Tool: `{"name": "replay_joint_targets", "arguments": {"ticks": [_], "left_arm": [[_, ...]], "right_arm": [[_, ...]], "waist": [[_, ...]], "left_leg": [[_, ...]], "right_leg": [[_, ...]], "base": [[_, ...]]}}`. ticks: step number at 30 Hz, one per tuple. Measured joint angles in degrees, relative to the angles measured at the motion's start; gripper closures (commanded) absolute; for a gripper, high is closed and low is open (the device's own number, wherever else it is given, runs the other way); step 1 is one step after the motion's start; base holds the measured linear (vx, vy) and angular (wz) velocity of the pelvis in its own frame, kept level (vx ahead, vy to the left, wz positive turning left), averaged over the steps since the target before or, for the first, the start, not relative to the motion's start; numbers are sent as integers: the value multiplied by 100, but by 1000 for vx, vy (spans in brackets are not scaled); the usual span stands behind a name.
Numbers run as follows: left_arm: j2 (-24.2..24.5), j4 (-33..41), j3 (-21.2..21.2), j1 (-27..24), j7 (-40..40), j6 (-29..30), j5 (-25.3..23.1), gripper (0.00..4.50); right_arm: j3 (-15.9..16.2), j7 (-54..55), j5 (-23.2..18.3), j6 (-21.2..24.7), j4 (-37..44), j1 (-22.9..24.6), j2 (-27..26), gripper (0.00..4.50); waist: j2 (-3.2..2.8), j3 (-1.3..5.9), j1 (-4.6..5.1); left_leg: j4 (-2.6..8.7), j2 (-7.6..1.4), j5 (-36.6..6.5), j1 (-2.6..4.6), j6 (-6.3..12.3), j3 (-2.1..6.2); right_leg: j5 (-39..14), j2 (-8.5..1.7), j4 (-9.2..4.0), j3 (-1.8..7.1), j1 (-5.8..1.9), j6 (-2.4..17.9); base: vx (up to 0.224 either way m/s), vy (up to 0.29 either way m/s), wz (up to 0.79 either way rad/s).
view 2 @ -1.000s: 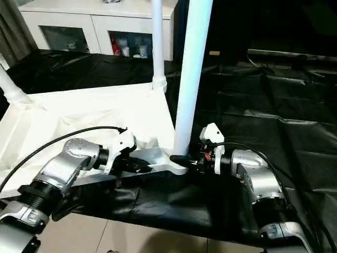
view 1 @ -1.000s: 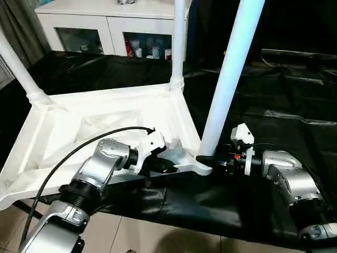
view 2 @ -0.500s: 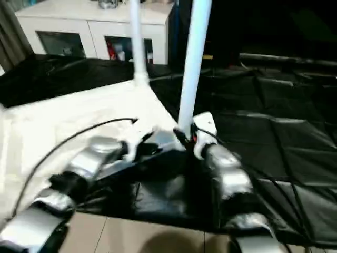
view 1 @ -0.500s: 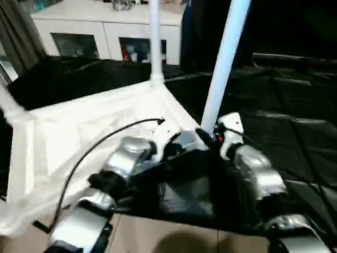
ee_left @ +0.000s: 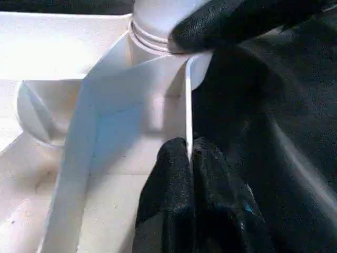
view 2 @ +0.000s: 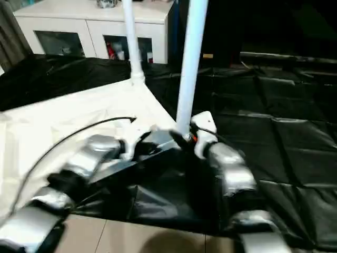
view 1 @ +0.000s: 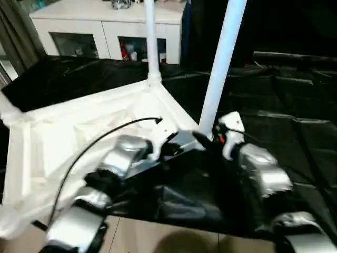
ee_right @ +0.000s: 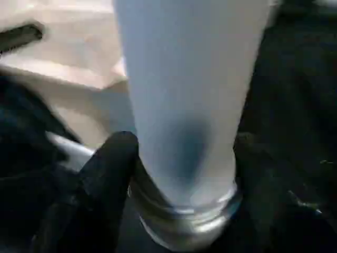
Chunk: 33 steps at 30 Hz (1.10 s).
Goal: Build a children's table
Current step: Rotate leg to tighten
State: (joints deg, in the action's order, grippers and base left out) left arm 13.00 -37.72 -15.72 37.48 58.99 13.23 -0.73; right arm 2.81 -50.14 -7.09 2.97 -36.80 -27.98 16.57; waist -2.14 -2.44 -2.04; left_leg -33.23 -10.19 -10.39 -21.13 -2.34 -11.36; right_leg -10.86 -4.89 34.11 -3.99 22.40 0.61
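The children's table lies upside down on the black sheet, its white ribbed underside [view 1: 79, 132] facing up. A far leg [view 1: 150, 42] and a near leg [view 1: 218, 63] stand upright in corner sockets, and a third leg's base [view 1: 8, 113] shows at the left. My left gripper [view 1: 167, 149] is shut on the thin rim wall [ee_left: 188, 105] beside the near socket [ee_left: 158, 31]. My right gripper [ee_right: 181, 158] is open, with one finger on each side of the near leg's threaded base [ee_right: 184, 221].
A white cabinet with glass doors [view 1: 105, 31] stands behind the work. The black sheet [view 1: 274, 95] spreads wide to the right. Bare floor tiles [view 1: 158, 237] show along the front edge. A grey curtain [view 1: 16, 31] hangs at the far left.
The head camera has shifted and tilted, so the whole scene sits differently. Both grippers stay at the same near corner, the left on the rim and the right at the leg's base.
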Motion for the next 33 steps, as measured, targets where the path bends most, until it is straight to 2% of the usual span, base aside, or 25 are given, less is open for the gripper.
{"name": "replay_joint_targets", "arguments": {"ticks": [6,11,14,21,25,29,33], "left_arm": [[210,344,-129,-124,563,44,101,450],[362,625,-163,-313,927,96,115,450],[387,730,-167,-353,948,167,133,450],[397,786,-190,-386,929,181,149,450],[203,599,-128,-310,431,146,29,450],[-304,-124,58,89,-635,117,-130,450],[-730,-653,130,409,-1431,109,-195,450]], "right_arm": [[50,-921,-245,217,273,128,342,137],[210,-1519,-354,267,311,151,521,152],[210,-1568,-385,324,403,207,520,178],[193,-1628,-452,438,483,276,507,188],[43,-856,-367,228,272,266,241,188],[-246,863,-178,67,-220,-33,-324,188],[-426,2235,-56,64,-462,-247,-776,188]], "waist": [[-1,1,-77],[3,-2,-113],[10,-6,-111],[10,-5,-121],[12,-2,-102],[20,-3,-30],[18,-2,-10]], "left_leg": [[-45,-10,5,-83,51,-5],[-63,-10,2,-82,46,-8],[-68,-9,-12,-83,23,-9],[-67,-8,4,-83,50,-10],[-69,-5,-11,-68,23,-11],[-69,13,-12,-42,20,-11],[-68,32,-12,-43,22,-13]], "right_leg": [[-2,0,21,-4,71,1],[4,-4,29,0,69,10],[7,-6,31,1,69,13],[6,-7,31,0,69,12],[9,-10,34,3,59,16],[6,-25,33,6,38,1],[3,-40,22,15,29,-4]], "base": [[0,0,0],[0,0,0],[0,0,0],[0,0,0],[0,0,0],[0,0,0],[0,0,0]]}}
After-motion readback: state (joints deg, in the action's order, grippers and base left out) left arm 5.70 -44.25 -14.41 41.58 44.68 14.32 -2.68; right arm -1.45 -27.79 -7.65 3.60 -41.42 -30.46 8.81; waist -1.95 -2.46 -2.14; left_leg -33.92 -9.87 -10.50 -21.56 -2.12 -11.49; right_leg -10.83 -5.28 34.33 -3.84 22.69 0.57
